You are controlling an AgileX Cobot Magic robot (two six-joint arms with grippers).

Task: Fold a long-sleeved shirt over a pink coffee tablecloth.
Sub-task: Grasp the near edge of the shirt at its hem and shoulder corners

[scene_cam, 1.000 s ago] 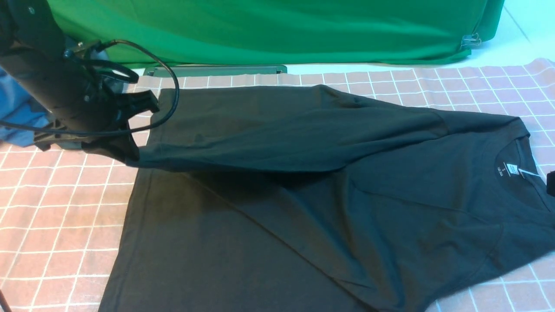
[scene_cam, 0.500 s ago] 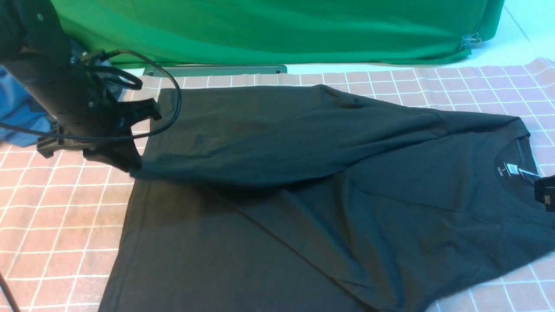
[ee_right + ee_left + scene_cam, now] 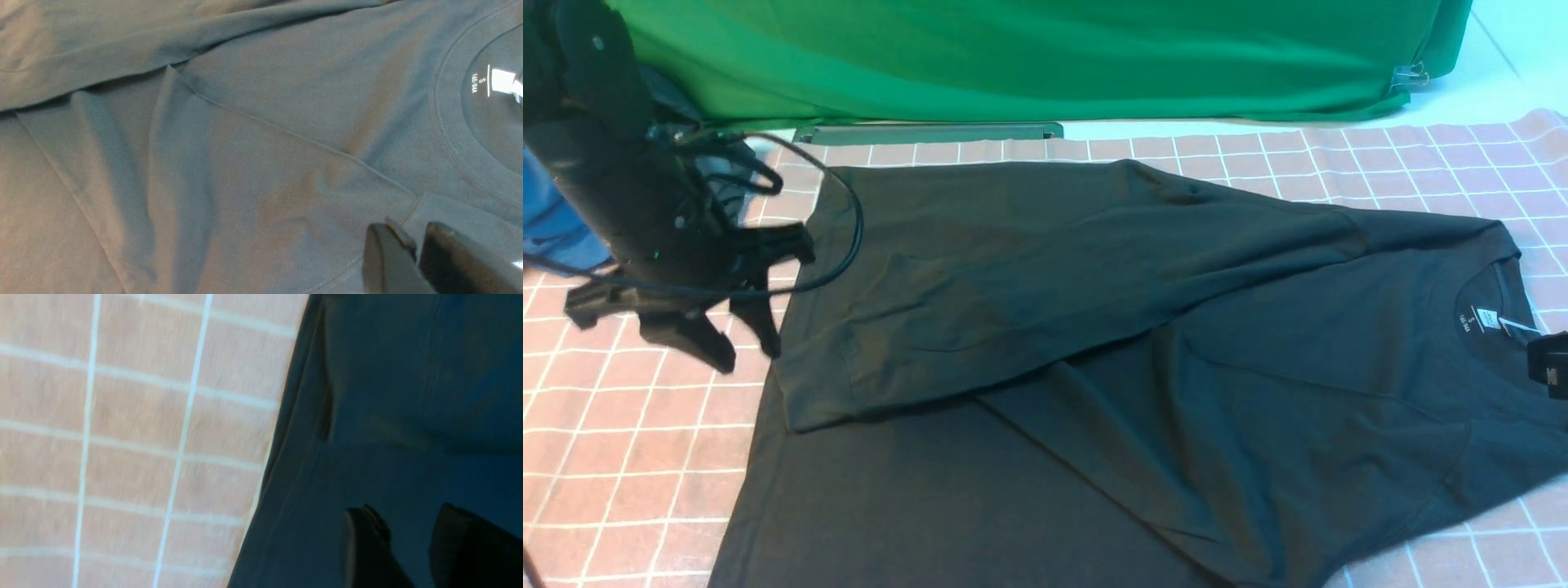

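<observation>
I read "S" and "165/84A" by the white neck label (image 3: 502, 79). The long-sleeved shirt (image 3: 1094, 457) lies lengthwise left to right on the pink coffee tablecloth (image 3: 629, 457), collar right, hem left. The left gripper (image 3: 737, 341) is spread, empty, beside the hem. The right gripper (image 3: 414, 241) is nearly closed near the collar; I cannot tell whether it holds anything.

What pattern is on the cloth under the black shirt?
The tablecloth is dusty pink with a thin white grid of squares, and it shows best in the front view.
</observation>
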